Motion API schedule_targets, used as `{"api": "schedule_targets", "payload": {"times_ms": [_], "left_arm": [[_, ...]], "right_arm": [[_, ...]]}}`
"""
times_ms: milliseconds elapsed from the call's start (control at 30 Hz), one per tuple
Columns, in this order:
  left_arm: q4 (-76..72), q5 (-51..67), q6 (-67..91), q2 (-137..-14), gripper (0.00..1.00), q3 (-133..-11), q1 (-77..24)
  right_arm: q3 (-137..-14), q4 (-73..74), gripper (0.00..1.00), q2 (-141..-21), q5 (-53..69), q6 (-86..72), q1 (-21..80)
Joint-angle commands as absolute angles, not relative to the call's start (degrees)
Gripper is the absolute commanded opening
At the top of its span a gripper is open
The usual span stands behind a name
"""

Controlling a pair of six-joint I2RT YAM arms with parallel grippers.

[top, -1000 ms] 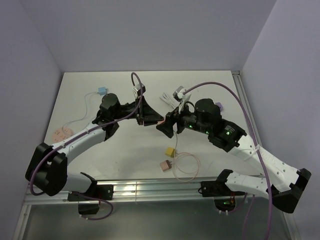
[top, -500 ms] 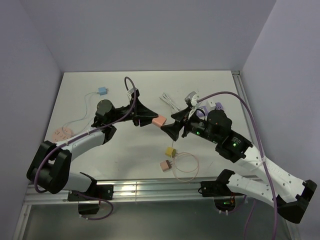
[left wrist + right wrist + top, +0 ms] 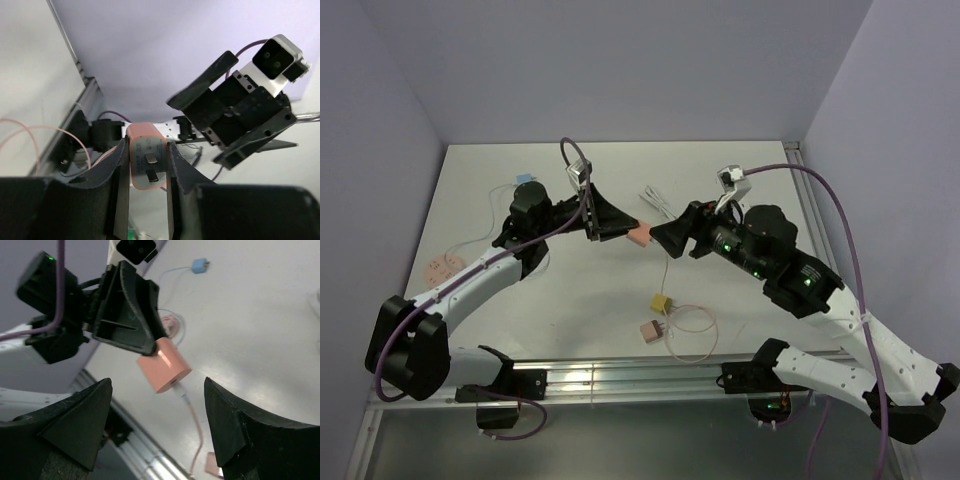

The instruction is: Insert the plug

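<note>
Pink plastic is your reference here. The pink plug (image 3: 638,236) is held up off the table (image 3: 570,300), pinched across its sides by the left gripper (image 3: 624,230). The jaws are clenched on its rear half, and the front half sticks out past the fingertips.

From the left wrist you can see two flat metal prongs on the end that faces back toward that wrist. The opposite end points right, at the right gripper (image 3: 657,238).

The right gripper is released, with its jaws spread wide and nothing between them. It sits just to the right of the plug, close but not touching.

The move ahead turns on the plug's long axis. It runs left to right and dips a little toward the right, so it is nearly in line with the gap between the right jaws. In the right wrist view the plug sits centred between the two fingers, just beyond their tips.

A thin cable (image 3: 189,412) leaves that free end and drops toward the near side of the table, where a yellow connector (image 3: 662,301) lies. You cannot tell from these views whether the cable's end is fully seated.

The left arm has the plug, but the right arm is nearer the free end. My judgement is that any closing move should follow that left-right axis — keep the jaws square to it.
</note>
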State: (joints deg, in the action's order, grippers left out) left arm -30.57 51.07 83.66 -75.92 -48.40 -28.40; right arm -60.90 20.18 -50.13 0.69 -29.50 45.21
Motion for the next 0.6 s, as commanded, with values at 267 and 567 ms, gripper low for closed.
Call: {"api": "schedule_targets", "payload": {"times_ms": [267,567], "left_arm": [[-33.3,43.95,72.24,-71.72,0.0,-49.4,-27.6],[-37.19,44.47,77.87,-71.72,0.0,-50.09,-27.69]], "right_arm": [[-52.23,2.61,0.67,-44.92,13.62,-62.03,45.0],[-46.49,-0.45,0.56,-41.74,7.12,-61.37,45.0]]}}
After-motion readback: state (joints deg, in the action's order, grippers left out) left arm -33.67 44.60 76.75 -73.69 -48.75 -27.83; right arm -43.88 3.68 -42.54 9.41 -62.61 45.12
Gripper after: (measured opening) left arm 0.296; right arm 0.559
